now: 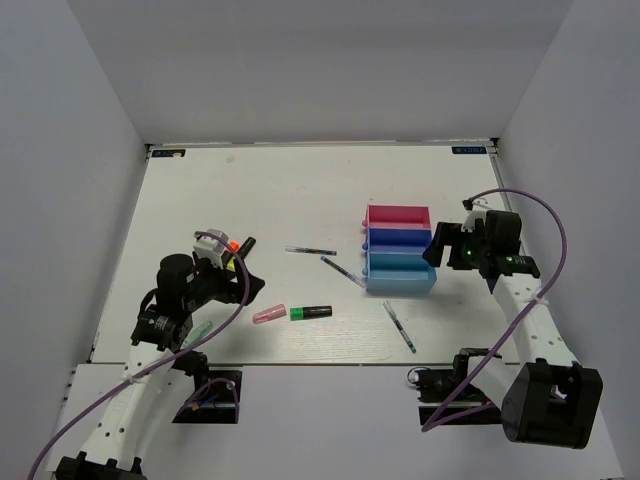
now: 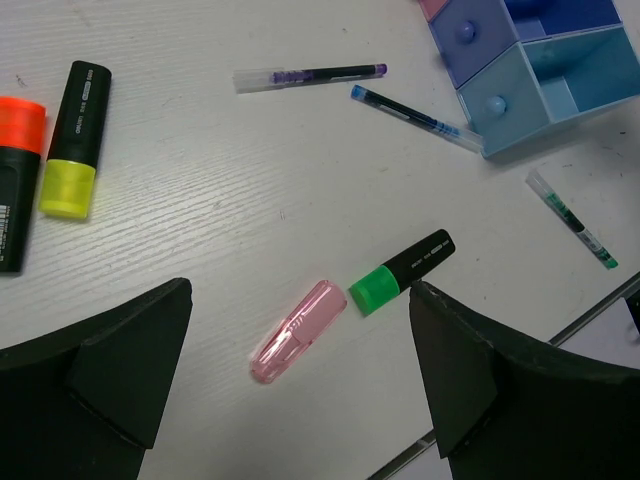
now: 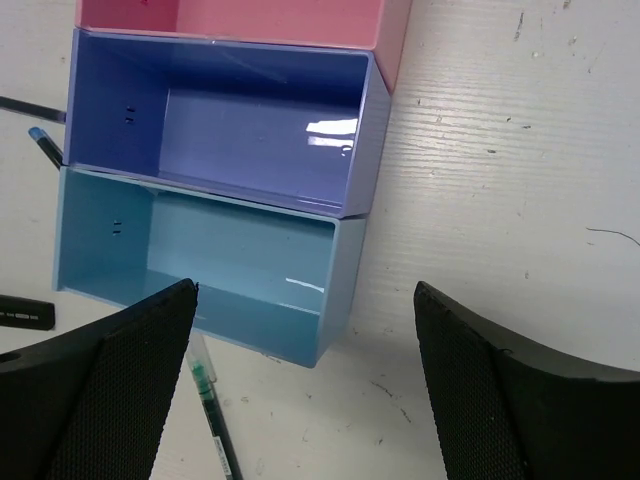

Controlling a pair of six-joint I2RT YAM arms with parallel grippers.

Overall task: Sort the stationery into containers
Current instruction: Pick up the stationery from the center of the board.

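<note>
Three joined trays stand right of centre: pink, purple-blue and light blue. The right wrist view shows the purple-blue tray and the light blue tray empty. A pink highlighter and a black highlighter with green cap lie side by side on the table. My left gripper is open above them and holds nothing. My right gripper is open and empty over the light blue tray's right end.
An orange highlighter and a yellow one lie by the left arm. Thin pens lie left of the trays: a purple one and a blue one. A green pen lies in front of them.
</note>
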